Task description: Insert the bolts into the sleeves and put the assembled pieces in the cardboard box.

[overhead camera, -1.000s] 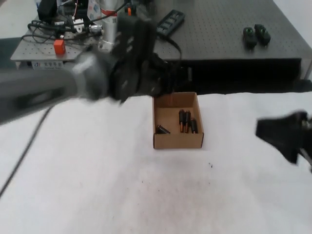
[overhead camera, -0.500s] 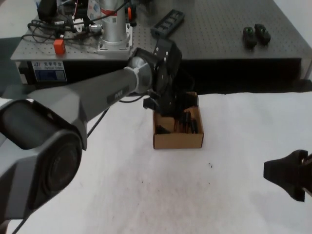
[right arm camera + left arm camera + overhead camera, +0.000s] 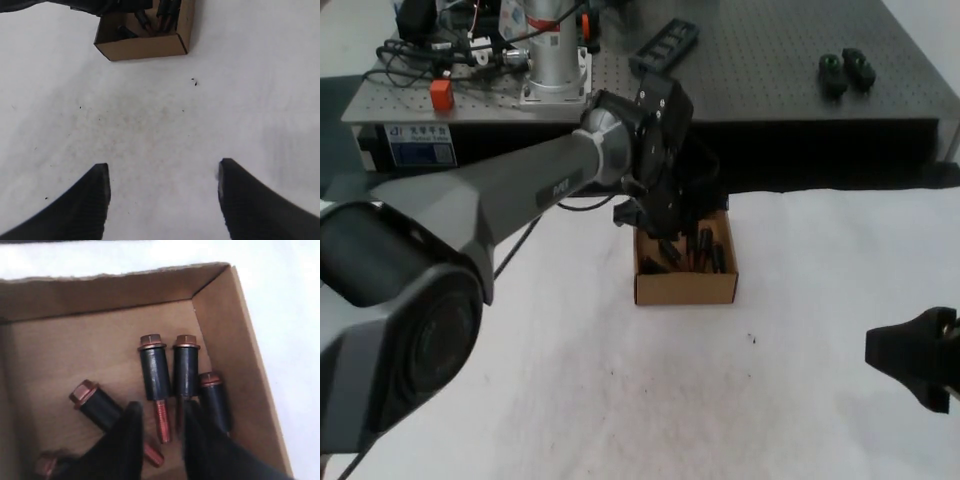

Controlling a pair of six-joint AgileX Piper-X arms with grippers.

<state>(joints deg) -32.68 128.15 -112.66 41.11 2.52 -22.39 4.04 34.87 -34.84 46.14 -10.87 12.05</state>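
2 empty-handed: left end effector [image 3: 161, 412] slightly apart over the cardboard box [image 3: 250, 365], right end effector [image 3: 163, 167] wide apart.

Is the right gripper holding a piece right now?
No, the right gripper is open above the white cloth, with nothing between its jaws.

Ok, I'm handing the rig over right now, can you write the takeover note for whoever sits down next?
Left end effector: open, holding nothing, hanging over the cardboard box just above the assembled pieces.
Right end effector: open, holding nothing, above the white cloth, apart from the box.
Done: at least four bolts sit in their sleeves and lie in the box, perhaps five.
Left: probably just lift the left arm clear of the box.
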